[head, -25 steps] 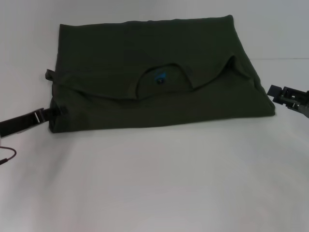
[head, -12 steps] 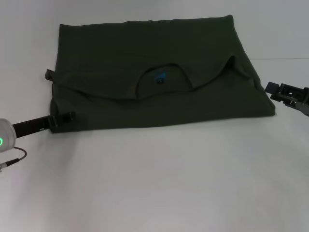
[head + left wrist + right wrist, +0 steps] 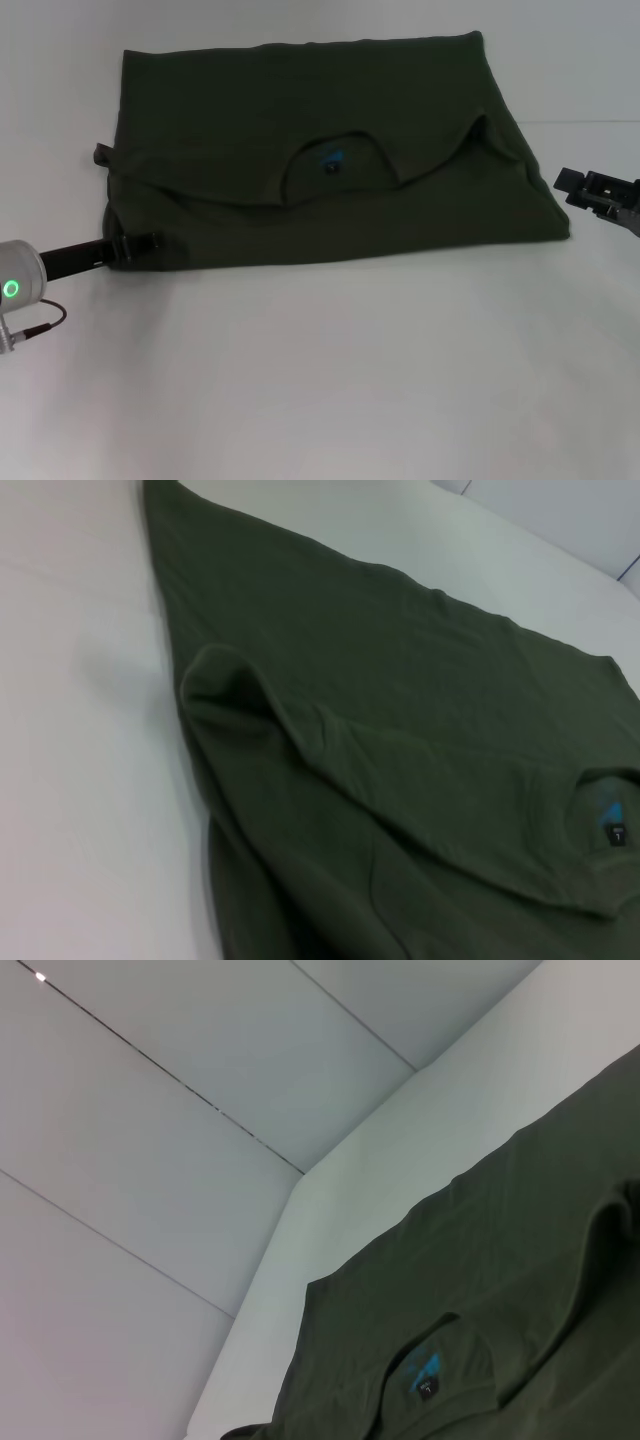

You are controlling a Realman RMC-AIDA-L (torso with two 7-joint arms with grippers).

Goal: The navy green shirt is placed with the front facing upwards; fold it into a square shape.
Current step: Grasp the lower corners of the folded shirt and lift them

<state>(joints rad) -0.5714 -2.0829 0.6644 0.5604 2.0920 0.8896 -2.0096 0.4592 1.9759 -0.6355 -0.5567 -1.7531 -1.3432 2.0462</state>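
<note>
The navy green shirt [image 3: 300, 120] lies folded on the white table, a wide dark olive slab with its crew neck and small blue label [image 3: 332, 160] facing up. Its front lettering is hidden. My left gripper [image 3: 140, 243] lies low at the shirt's near-left corner, touching its edge. My right gripper [image 3: 575, 185] hovers just off the shirt's right edge, apart from the cloth. The left wrist view shows a folded sleeve ridge [image 3: 260, 695] and the label [image 3: 612, 815]. The right wrist view shows the neck and label [image 3: 425, 1372].
The white table [image 3: 330, 370] stretches bare in front of the shirt. A small dark tab [image 3: 101, 153] sticks out at the shirt's left edge. My left wrist shows a green light [image 3: 11, 290] and a thin cable [image 3: 40, 325]. Pale wall panels [image 3: 200, 1110] stand behind.
My left arm has swung in toward the shirt's near-left corner, and its wrist with the green light has come into view. The right gripper has barely shifted. The shirt has not moved.
</note>
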